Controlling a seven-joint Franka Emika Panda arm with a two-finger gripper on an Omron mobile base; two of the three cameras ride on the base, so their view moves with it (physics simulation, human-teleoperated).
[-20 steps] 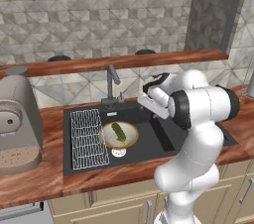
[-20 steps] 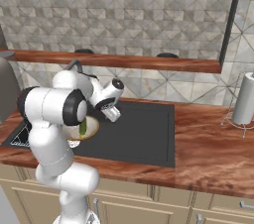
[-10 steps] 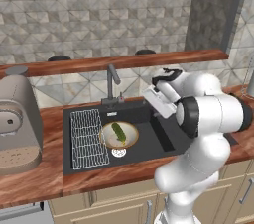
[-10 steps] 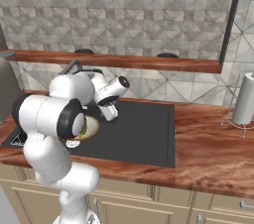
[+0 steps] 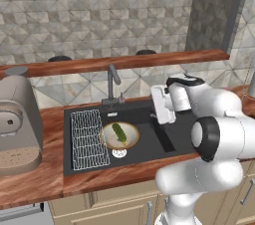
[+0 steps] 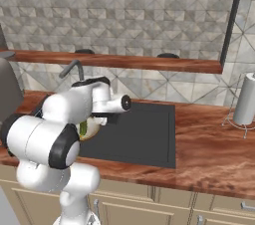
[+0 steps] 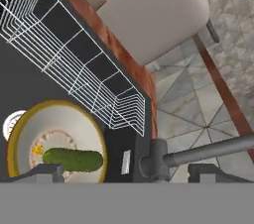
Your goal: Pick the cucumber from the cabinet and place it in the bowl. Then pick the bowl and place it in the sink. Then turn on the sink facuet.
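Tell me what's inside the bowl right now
The cucumber lies in the bowl, which sits in the sink beside a wire rack. The bowl's floor under the cucumber is hidden.

My gripper (image 7: 121, 172) hangs over the sink (image 5: 164, 142), its fingertips wide apart with the faucet (image 7: 198, 152) between them, base just ahead. The right half of the basin is bare black floor, open for passing. To the left the bowl (image 5: 119, 135) with the cucumber (image 5: 119, 132) takes the middle, and the white wire rack (image 5: 88, 138) fills the far left end. Beyond the rack the coffee machine (image 5: 17, 119) blocks the counter. The wooden ledge (image 5: 119, 61) runs behind the faucet.
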